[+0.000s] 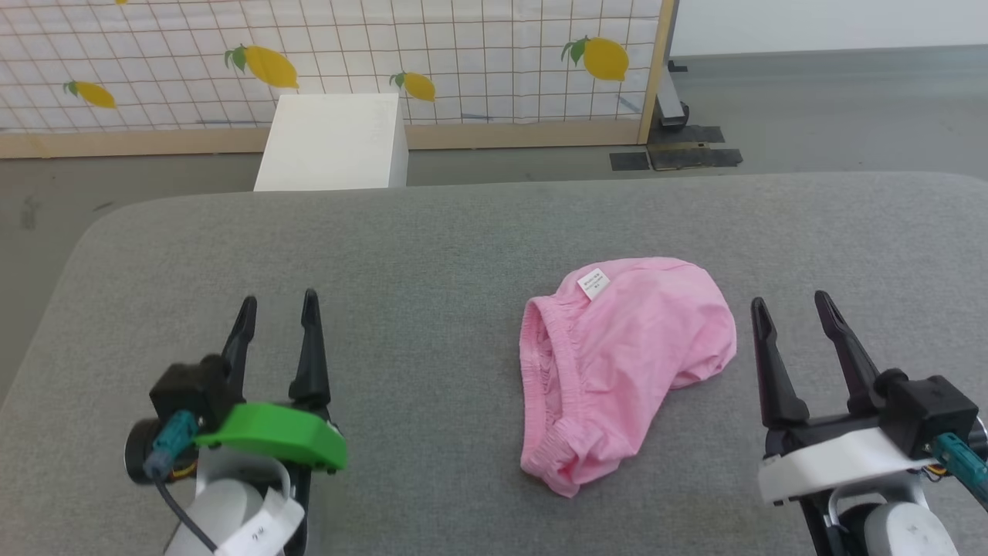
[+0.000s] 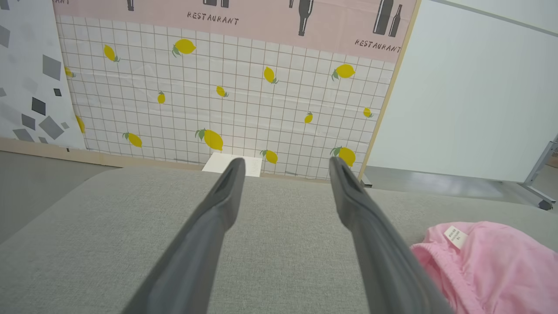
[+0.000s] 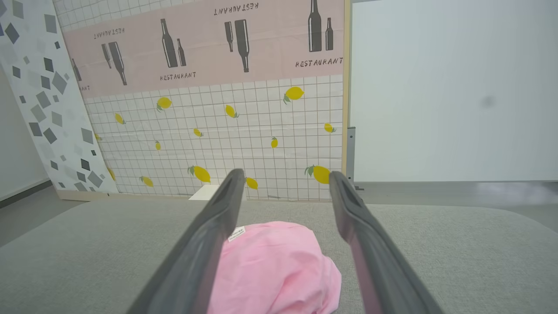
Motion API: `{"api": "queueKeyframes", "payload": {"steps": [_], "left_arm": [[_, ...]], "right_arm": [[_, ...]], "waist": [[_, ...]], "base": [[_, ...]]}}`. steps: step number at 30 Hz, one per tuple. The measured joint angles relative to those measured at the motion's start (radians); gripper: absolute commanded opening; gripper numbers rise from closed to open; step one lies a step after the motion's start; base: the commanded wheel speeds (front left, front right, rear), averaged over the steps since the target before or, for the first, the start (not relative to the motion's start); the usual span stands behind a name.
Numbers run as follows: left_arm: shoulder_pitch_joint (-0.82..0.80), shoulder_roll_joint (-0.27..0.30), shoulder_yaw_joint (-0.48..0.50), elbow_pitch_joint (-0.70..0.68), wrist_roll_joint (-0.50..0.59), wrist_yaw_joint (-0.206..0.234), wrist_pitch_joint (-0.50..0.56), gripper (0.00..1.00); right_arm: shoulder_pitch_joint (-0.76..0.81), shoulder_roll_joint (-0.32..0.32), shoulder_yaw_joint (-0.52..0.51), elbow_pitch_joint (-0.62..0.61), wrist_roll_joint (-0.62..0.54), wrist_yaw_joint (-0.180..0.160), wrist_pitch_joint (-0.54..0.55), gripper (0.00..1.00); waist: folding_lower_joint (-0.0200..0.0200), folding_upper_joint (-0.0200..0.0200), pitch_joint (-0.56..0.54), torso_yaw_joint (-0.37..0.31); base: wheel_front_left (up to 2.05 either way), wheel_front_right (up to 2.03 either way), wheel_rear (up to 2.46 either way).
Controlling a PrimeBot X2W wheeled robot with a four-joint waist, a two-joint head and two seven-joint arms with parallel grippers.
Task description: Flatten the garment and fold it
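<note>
1. Grey fabric surface, with a lemon-print grid backdrop behind it.
2. Sitting right of centre are the light pink thin-fabric shorts, bunched up, small white label on top. Definitely not flat yet.
3. left claw: spread wide, empty, well off to the side.
4. right claw: also wide and empty, just beside the shorts. My guess is they're flanking it to grab opposite edges.

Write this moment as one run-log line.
garment: rumpled, label up, on grey table | left claw: open, empty, apart from garment | right claw: open, empty, beside garment
</note>
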Motion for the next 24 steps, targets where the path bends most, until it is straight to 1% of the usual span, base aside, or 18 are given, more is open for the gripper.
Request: {"api": "queueKeyframes", "payload": {"steps": [3,8,11,14,17,19,22,24], "left_arm": [[0.048,-0.028,0.028,-0.021,0.035,-0.013,0.000,1.00],[0.081,-0.064,0.059,-0.030,0.076,-0.045,0.000,1.00],[0.094,-0.084,0.067,-0.029,0.097,-0.066,0.000,1.00],[0.094,-0.101,0.068,-0.024,0.104,-0.095,0.000,1.00],[0.074,-0.121,0.025,0.004,0.105,-0.135,0.000,1.00],[0.038,-0.139,-0.026,0.036,0.104,-0.164,0.020,1.00],[-0.026,-0.164,-0.117,0.083,0.096,-0.203,0.088,1.00],[-0.058,-0.176,-0.176,0.114,0.081,-0.220,0.139,1.00]], "right_arm": [[0.021,0.000,-0.012,-0.003,-0.013,0.000,0.014,1.00],[0.034,0.000,-0.026,-0.005,-0.026,0.000,0.026,1.00],[0.034,0.000,-0.030,-0.005,-0.027,0.000,0.030,1.00],[0.034,0.000,-0.031,-0.006,-0.027,0.000,0.030,1.00],[0.034,0.000,-0.031,-0.006,-0.026,0.000,0.031,1.00],[0.034,0.000,-0.029,-0.006,-0.026,0.000,0.031,1.00],[0.034,0.000,-0.024,-0.005,-0.023,0.000,0.031,1.00],[0.034,0.000,-0.019,-0.004,-0.017,0.000,0.030,1.00]], "waist": [[0.0000,0.0000,0.000,0.009],[0.0000,0.0000,0.005,0.017],[0.0000,0.0000,0.006,0.016],[0.0000,0.0000,0.008,0.014],[0.0000,0.0000,0.009,0.012],[0.0000,0.0000,0.008,0.009],[0.0000,0.0000,0.011,0.001],[0.0000,0.0000,0.014,-0.005]], "base": [[0.00,0.00,0.00],[0.00,0.00,0.00],[0.00,0.00,0.00],[0.00,0.00,0.00],[0.00,0.00,0.00],[0.00,0.00,0.00],[0.00,0.00,0.00],[0.00,0.00,0.00]]}}
